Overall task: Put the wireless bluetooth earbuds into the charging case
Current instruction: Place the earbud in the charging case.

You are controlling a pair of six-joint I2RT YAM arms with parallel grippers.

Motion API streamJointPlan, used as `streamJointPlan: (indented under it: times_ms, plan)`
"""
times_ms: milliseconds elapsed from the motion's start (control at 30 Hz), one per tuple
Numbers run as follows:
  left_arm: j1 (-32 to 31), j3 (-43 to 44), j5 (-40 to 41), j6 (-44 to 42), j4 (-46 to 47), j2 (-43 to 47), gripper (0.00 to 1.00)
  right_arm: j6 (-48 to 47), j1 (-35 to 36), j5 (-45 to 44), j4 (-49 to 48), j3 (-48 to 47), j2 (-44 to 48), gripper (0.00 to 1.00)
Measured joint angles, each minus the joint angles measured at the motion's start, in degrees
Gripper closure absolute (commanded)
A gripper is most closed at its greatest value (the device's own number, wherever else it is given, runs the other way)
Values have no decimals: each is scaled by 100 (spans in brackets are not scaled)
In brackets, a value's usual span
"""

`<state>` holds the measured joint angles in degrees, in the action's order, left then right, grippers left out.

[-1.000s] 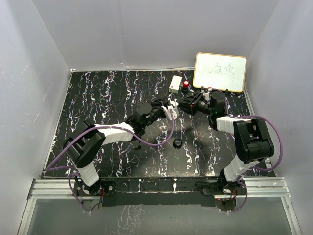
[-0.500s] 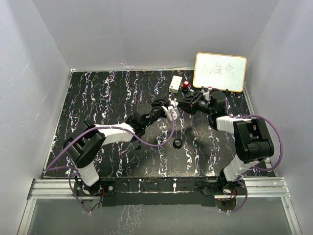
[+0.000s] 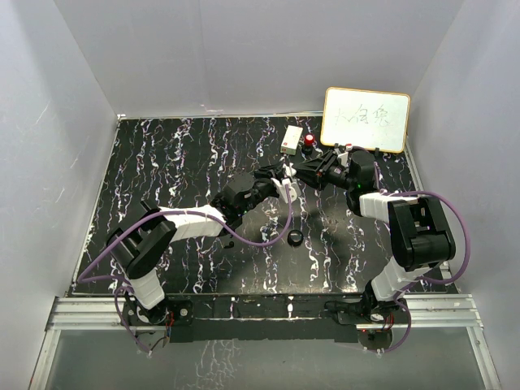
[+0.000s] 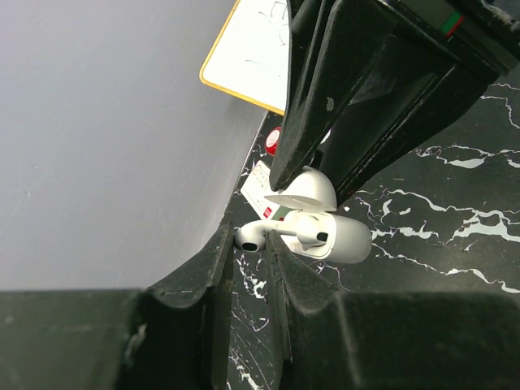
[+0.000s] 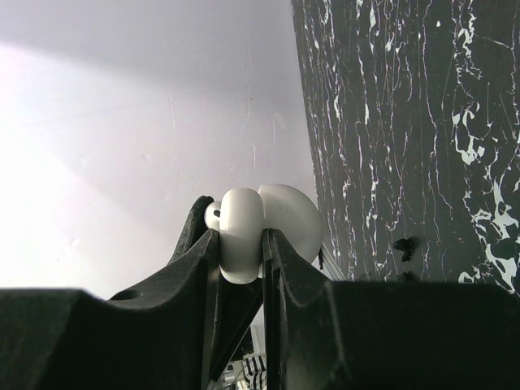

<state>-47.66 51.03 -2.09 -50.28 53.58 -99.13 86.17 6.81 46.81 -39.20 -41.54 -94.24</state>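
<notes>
Shift: left arm has edged toward 3 o'clock, closing on the right arm.
Top view: left fingers (image 3: pixel 279 184) meet right fingers (image 3: pixel 302 171) above the counter (image 3: pixel 179 162); insertion seems under way.
Left wrist: fingers pinch a white earbud (image 4: pixel 250 236) at 9 o'clock of the open charging case (image 4: pixel 345 240).
Right wrist: fingers clamp the case.
Next: probably line the stem up with its socket and press.

Yellow-framed whiteboard (image 3: pixel 366 119) at back right, propped up. White rectangular box (image 3: pixel 292 139) and small red round object (image 3: pixel 309 141) just left of it. Black round puck (image 3: pixel 296 238) mid-table. Tabletop (image 3: pixel 179 162): black, white-veined marble pattern.
</notes>
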Motion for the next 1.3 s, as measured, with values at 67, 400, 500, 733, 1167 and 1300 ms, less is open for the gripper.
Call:
streamJointPlan:
  times_ms: [67,400,500,733,1167,1300]
  plan:
    - [-9,0,13,-20,0,0,100,15,0,2,0,0,0,100]
    - [-17,0,136,-136,48,-61,100,63,0,4,-2,0,0,100]
    - [-20,0,168,-146,44,-85,100,79,0,4,-7,0,0,100]
    - [-20,0,184,-162,48,-87,100,90,0,2,-20,0,0,100]
    - [-20,0,184,-162,42,-85,100,98,0,-2,-44,0,0,100]
    - [-20,0,184,-164,39,-87,100,101,0,-4,-44,0,0,100]
